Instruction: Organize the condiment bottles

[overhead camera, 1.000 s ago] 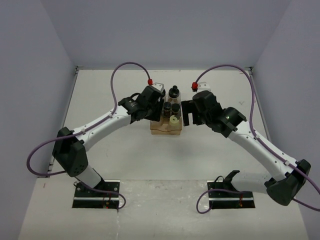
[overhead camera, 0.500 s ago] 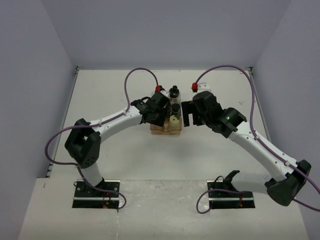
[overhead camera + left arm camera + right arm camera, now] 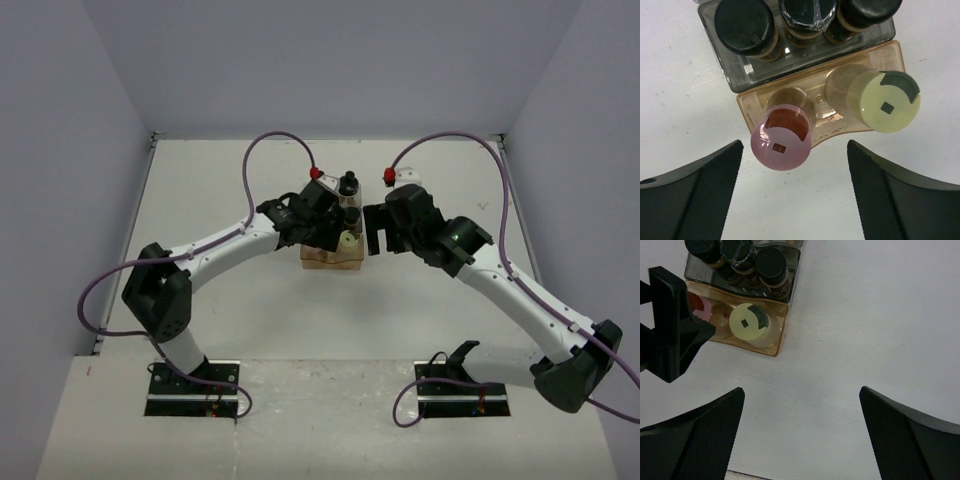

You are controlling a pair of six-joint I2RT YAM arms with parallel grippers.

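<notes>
The left end effector (image 3: 795, 172) has its textured black fingers apart, one on each side of the pink-capped clear round jar (image 3: 782, 142), gripping nothing. That jar stands at the left of the rack's near step of translucent tan plastic (image 3: 752, 107), with the yellow-green-capped jar (image 3: 883, 102) just beside it on the right. On the smoky grey step (image 3: 725, 65) behind, three glossy black-capped jars (image 3: 745, 25) stand close together in a row. The right end effector (image 3: 800, 390), spread wide and empty, hangs over the matte white tabletop (image 3: 865, 315) right of the rack.
</notes>
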